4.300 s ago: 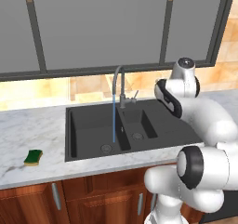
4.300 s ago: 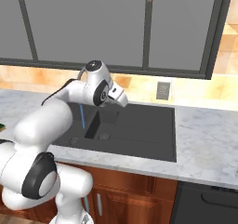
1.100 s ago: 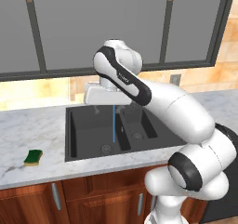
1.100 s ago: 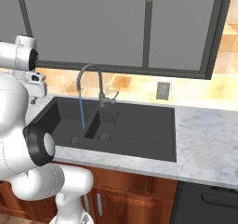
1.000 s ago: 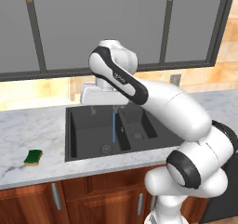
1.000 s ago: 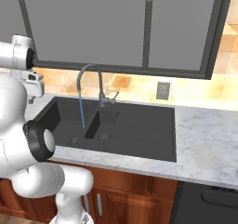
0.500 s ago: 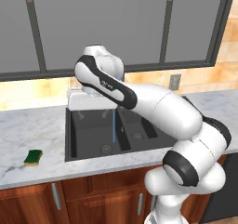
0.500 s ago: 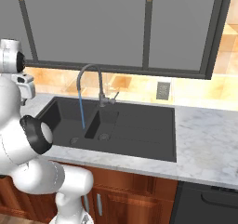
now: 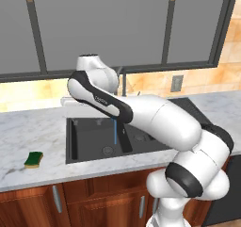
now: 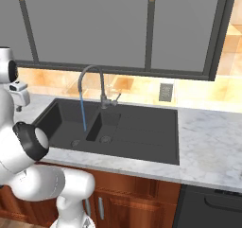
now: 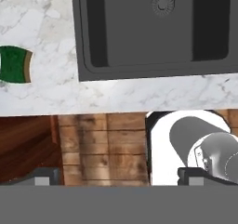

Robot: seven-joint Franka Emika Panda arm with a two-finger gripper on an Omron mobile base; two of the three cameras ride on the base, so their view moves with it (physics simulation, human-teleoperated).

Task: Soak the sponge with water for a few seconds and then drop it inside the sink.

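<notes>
The arm has swung left across the sink (image 9: 89,141) over the last second, heading for the sponge (image 9: 34,159), so the grab comes next (nothing soaked yet). Pincer (image 11: 118,176) is spread wide and empty. Sponge lies flat on the worktop (image 9: 28,127) left of the basin, at 9 o'clock in the hand view: green top, yellow edge. Water (image 9: 115,131) is running already.
</notes>
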